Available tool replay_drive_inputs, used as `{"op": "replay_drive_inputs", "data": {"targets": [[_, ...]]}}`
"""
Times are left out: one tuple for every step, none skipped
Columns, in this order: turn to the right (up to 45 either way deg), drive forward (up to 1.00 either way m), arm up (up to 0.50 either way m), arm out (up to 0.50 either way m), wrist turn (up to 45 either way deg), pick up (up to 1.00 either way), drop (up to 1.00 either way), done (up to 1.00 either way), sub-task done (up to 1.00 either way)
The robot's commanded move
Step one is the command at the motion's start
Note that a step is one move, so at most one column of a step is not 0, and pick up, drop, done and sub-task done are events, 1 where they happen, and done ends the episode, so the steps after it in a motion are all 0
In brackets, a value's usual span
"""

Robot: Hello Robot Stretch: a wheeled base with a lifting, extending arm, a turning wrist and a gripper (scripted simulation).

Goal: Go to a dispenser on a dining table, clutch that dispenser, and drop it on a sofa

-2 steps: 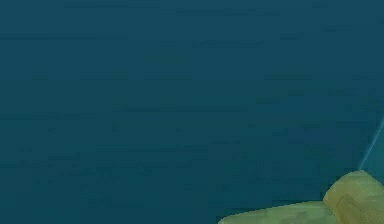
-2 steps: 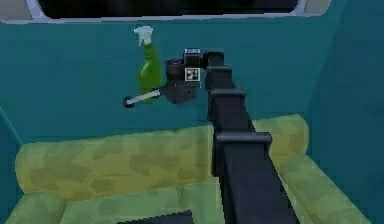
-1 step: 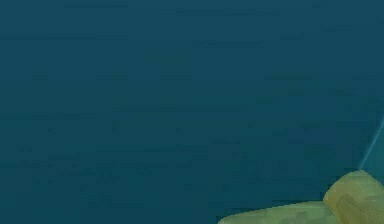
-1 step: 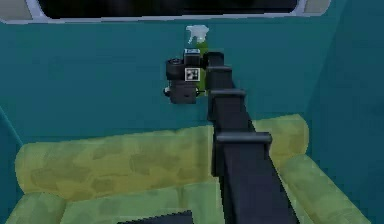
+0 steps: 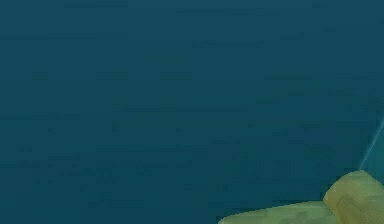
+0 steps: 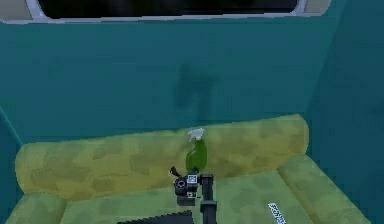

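Green and slim, the dispenser (image 6: 197, 152) is a small upright bottle with a whitish head on top. Its body is a brighter, leafier green than the mottled yellow-green sofa (image 6: 110, 160) behind it. In the arm side view it shows about halfway along the sofa, in front of the long padded backrest, with its lower end close to the line where the backrest meets the seat. The dark arm (image 6: 208, 208) rises from the bottom edge of that view just right of the middle. The jaws are at the arm's far end, directly below the bottle in the picture and just beside its base. How far apart the jaws stand cannot be told. With the sofa's cushions right behind the bottle, it also cannot be told whether they have hold of it or whether it rests on the seat. The sofa has a rounded armrest at each end and a broad seat that reaches down to the lower edge of the view. It stands against a plain teal wall (image 6: 120, 80). A dark window (image 6: 170, 8) with a pale frame runs along the top of that wall. In the forward view the same teal wall (image 5: 180, 100) shows ahead, and a rounded yellow corner of the sofa (image 5: 355, 196) shows at the bottom right.
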Motion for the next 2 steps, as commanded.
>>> {"op": "replay_drive_inputs", "data": {"targets": [[0.0,0.00,-0.32,0.00,0.0,0.00,0.00,0.00,0.00],[0.0,0.00,0.00,0.00,0.0,0.00,1.00,0.00,0.00]]}}
